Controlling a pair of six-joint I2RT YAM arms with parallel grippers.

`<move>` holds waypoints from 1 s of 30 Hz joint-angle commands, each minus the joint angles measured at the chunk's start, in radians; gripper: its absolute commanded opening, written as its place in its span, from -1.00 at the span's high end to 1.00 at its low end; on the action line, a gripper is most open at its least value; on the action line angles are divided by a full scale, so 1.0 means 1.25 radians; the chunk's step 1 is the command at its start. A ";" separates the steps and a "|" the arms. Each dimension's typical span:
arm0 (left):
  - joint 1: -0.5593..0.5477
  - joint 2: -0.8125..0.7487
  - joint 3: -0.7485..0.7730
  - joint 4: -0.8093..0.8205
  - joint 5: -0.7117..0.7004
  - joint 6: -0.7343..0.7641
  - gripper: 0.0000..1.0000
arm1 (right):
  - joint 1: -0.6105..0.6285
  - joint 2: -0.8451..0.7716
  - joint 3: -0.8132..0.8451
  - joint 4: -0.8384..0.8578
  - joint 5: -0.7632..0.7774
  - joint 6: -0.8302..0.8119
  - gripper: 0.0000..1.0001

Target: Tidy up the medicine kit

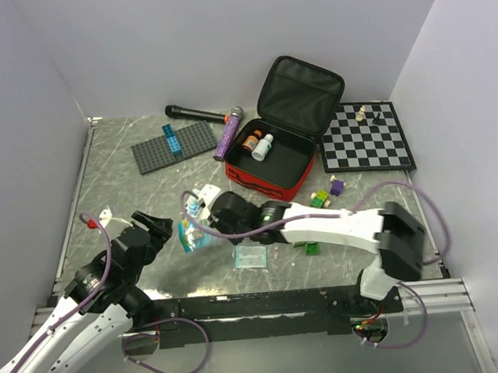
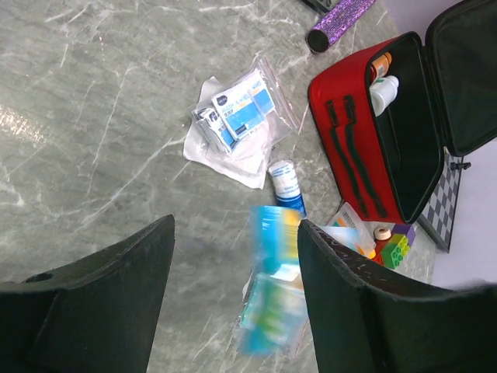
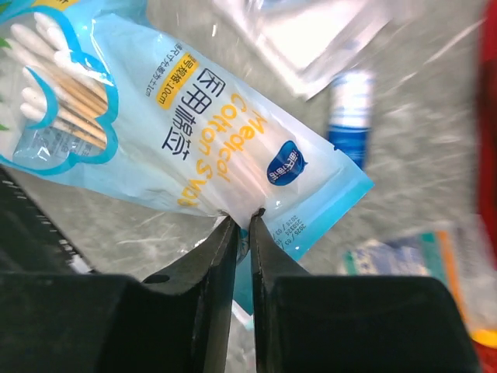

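The red soft fabric zip medicine kit [image 1: 261, 176] lies open towards the back of the grey marbled counter [image 1: 113, 182]. Its black-lined lid [image 1: 298, 90] is propped upright, and two small bottles [image 1: 257, 144] stand at the left end of its tray. In front of it, the right end effector [image 3: 241, 220] is pressed together near the bottom end of a light-blue plastic swab packet [image 3: 194, 148], pinching the gathered film in from the seal. The left end effector [image 2: 233, 233] hovers nearby with its fingers spread and nothing between them. The swab packet looks very light, limp and glossy, so held near one end it will probably droop and could slip; a pinch nearer the middle would be safer. The kit itself looks light and soft-walled, so it is likely to slide or buckle if pushed. Its red front wall or tray rim is the sensible place to steady it, since the floppy lid would just fold. A clear bag of sachets [image 2: 237, 116] and a small blue-and-white tube [image 2: 286, 183] lie on the counter just beside the kit, not yet packed.
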 commanded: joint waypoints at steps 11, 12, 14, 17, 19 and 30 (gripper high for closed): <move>0.002 0.021 0.006 0.041 0.000 0.034 -0.38 | -0.289 -0.109 0.090 -0.094 0.158 0.125 0.66; 0.001 0.025 0.008 0.039 0.000 0.037 -0.38 | -0.314 -0.100 0.096 -0.091 0.160 0.129 0.66; 0.001 0.036 0.012 0.039 0.000 0.041 -0.38 | -0.360 -0.074 0.112 -0.083 0.149 0.135 0.66; 0.002 0.042 0.015 0.043 0.003 0.047 -0.39 | -0.397 -0.025 0.139 -0.084 0.137 0.141 0.66; 0.001 0.043 0.011 0.048 0.005 0.052 -0.38 | -0.408 0.018 0.158 -0.087 0.135 0.140 0.66; 0.002 0.073 0.008 0.057 0.012 0.061 -0.39 | -0.454 0.185 0.218 -0.081 0.093 0.160 0.65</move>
